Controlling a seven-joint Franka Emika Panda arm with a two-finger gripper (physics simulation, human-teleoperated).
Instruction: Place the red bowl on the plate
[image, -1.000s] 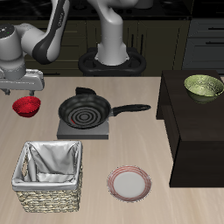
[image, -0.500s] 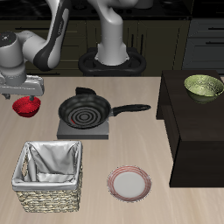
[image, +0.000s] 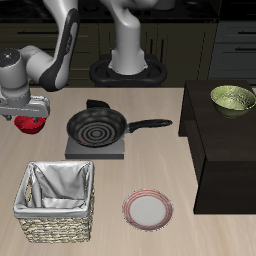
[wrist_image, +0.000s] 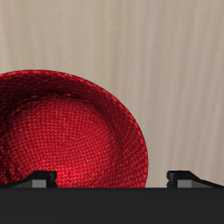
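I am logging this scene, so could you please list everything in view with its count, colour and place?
red bowl: one, bright red, ribbed, on the table beside the pan, right under the gripper
plate: one, pinkish-red rim and pale centre, near the table's front edge, beside the basket
pan: one, black with spiral rings, on a grey burner mid-table
basket: one, woven, grey lining, near the front edge
green bowl: one, olive green, on the dark cabinet
cabinet: one, dark, on the right side of the table
table: one, light wood
gripper: one, grey, low over the red bowl, fingers apart either side of its rim
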